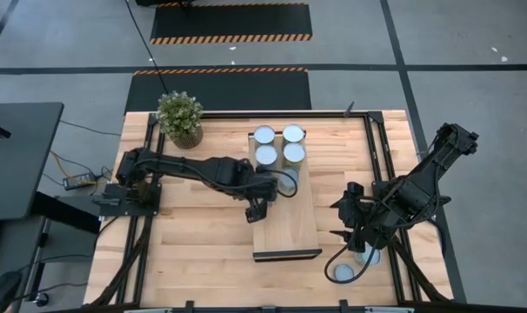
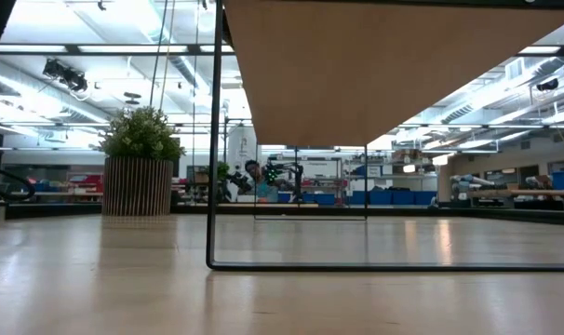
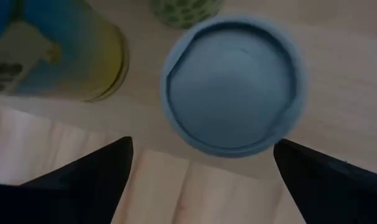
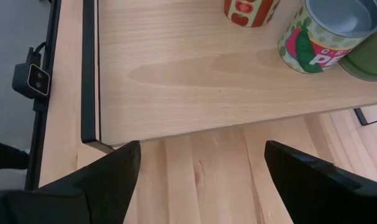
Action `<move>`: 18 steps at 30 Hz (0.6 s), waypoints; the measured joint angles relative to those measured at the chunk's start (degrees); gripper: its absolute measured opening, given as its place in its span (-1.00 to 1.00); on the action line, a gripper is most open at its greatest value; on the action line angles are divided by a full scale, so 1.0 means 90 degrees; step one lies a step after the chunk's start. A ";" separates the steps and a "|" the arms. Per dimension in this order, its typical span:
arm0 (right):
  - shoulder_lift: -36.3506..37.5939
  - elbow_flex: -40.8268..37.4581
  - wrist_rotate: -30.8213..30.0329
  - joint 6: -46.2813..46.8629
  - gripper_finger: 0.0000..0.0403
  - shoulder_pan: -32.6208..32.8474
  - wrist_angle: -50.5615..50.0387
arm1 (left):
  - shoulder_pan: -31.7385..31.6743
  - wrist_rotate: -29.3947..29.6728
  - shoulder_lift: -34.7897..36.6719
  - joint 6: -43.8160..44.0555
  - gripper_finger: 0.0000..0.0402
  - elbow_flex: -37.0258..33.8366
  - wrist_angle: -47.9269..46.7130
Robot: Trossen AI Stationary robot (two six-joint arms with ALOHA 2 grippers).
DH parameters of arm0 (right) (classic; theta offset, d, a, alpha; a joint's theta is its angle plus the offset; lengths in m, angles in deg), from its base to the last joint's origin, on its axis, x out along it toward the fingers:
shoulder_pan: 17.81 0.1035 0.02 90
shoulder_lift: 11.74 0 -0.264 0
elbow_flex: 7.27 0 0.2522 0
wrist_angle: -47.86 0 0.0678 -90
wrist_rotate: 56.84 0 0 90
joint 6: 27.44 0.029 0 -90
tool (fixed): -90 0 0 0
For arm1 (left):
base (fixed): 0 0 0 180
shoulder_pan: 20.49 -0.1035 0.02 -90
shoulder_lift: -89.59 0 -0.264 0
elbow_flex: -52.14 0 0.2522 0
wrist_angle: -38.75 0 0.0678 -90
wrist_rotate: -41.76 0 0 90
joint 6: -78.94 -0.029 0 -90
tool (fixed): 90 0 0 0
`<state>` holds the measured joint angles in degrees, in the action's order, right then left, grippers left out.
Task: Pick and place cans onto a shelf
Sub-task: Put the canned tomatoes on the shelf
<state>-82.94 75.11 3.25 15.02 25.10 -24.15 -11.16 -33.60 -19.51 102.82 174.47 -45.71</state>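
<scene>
The shelf [image 1: 286, 217] is a raised light-wood board at the table's middle. Several cans stand on its far half; four are grouped at the far end [image 1: 279, 144]. One more can [image 1: 288, 180] stands just nearer, and its blue-grey top [image 3: 232, 87] shows in the left wrist view. My left gripper [image 1: 277, 191] [image 3: 204, 142] is open above the shelf, one finger on either side of this can, apart from it. My right gripper [image 1: 340, 222] [image 4: 202, 144] is open and empty beside the shelf's right edge. Two cans [image 1: 342, 272] stand on the table near it.
A potted green plant [image 1: 179, 118] stands at the far left of the table. The low view shows the shelf's underside [image 2: 394, 65] and its thin dark leg frame [image 2: 212, 140]. The shelf's near half [image 4: 195, 74] is bare wood. Dark rails [image 1: 375, 148] run along the table's sides.
</scene>
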 joint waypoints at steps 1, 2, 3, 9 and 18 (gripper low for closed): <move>0.0000 0.0000 0.0000 0.0000 0.74 0.0000 0.0015 | 0.0015 0.0119 -0.0004 0.0114 0.96 -0.0044 -0.0069; 0.0000 0.0000 0.0000 -0.0001 0.74 0.0000 0.0044 | 0.0033 0.0276 -0.0010 0.0181 0.96 -0.0074 -0.0176; 0.0000 0.0000 0.0000 -0.0003 0.74 0.0000 0.0072 | 0.0040 0.0458 -0.0010 0.0286 0.96 -0.0096 -0.0253; 0.0000 0.0000 -0.0002 -0.0024 0.74 0.0000 0.0133 | 0.0031 0.1506 -0.0010 0.0648 0.96 -0.0135 -0.0644; 0.0000 0.0000 -0.0002 -0.0024 0.74 0.0007 0.0214 | 0.0085 0.0227 0.0039 0.0326 0.96 -0.0135 -0.0610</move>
<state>-82.94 75.11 3.23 14.80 25.17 -22.22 -10.40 -31.56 -19.16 105.75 173.25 -51.20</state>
